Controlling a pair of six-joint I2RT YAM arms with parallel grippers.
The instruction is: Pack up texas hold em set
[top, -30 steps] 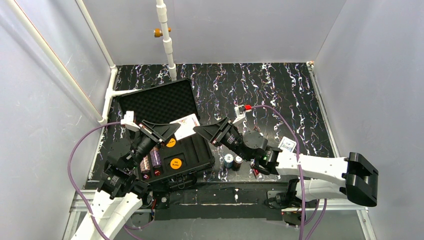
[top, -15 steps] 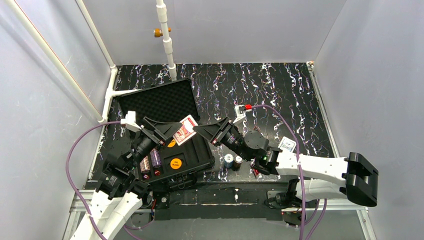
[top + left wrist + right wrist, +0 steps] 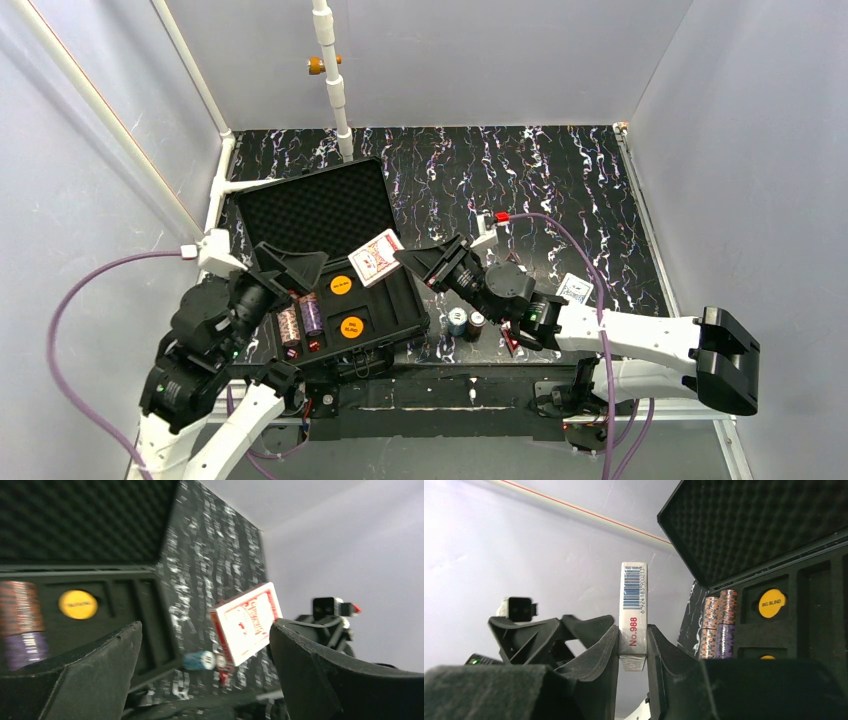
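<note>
Hanging over the one o'clock corner of the slotted tray (image 3: 385, 310), the red card deck (image 3: 372, 258) is gripped by the right gripper (image 3: 412, 262). In the right wrist view its fingers (image 3: 600, 652) are seen pressed against both broad faces of the box, which is held flat with the barcode side toward the gripper. The left gripper (image 3: 292, 265) is found at nine o'clock of the deck, above the tray's left side; its jaws are spread wide and nothing is held between them.

Seen from above, the black case (image 3: 410, 322) is laid open toward nine o'clock of the table (image 3: 560, 190), with the foam-lined lid (image 3: 310, 205) raised at a slant at twelve o'clock of the tray. Chip stacks (image 3: 300, 322) are seated in the tray's left slots, and two orange discs (image 3: 351, 326) are set in recesses at their three o'clock. Two loose chip stacks (image 3: 466, 322) are stood on the table just beside the case, at its three o'clock. A blue card deck (image 3: 574, 289) is left flat on the table at four o'clock of the right gripper, well apart from the case.
</note>
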